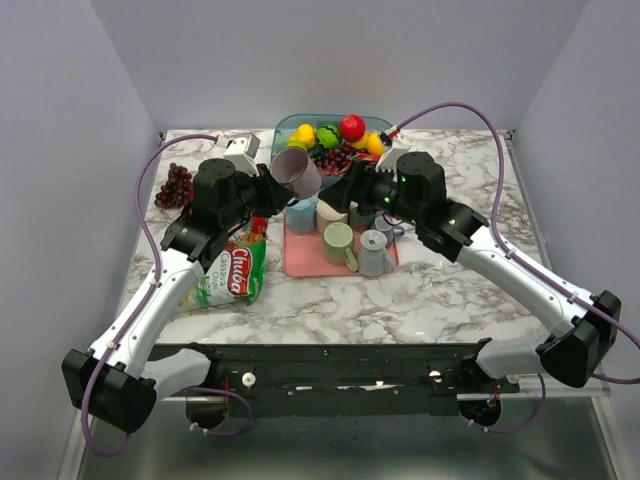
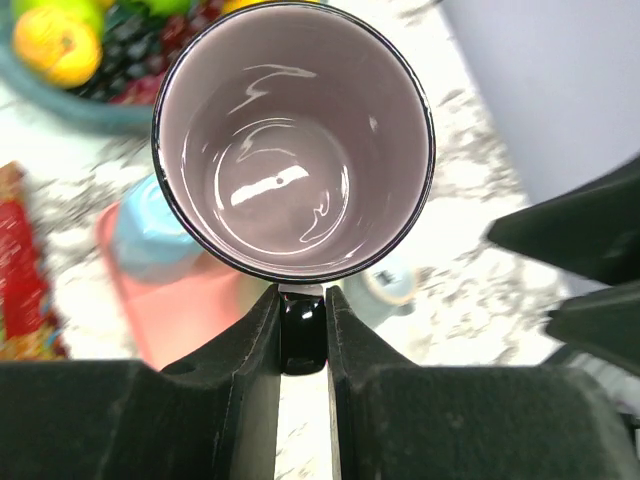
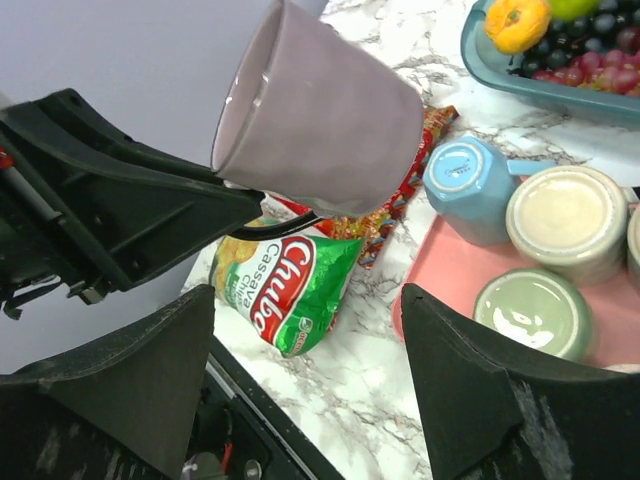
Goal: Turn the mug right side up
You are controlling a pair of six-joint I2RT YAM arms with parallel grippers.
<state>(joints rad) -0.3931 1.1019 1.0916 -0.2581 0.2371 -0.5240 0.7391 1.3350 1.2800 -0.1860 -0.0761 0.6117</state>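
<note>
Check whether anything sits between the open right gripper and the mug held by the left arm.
Nothing visible does. The lilac mug, gripped by its handle in the left gripper, hangs in open air ahead of the right gripper. The other mugs on the pink tray sit lower, off that line.

A white, grey-veined marble table [image 1: 440, 290] stands enclosed by plain pale lavender walls [image 1: 60, 150] under even light.

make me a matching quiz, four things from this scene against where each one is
1 lilac mug
2 blue mug
3 chips bag
4 red fruit

a flat on the table, left of the pink tray
b held up by the left gripper
c upside down on the pink tray
d in the teal bowl

Pairs: 1-b, 2-c, 3-a, 4-d
</note>
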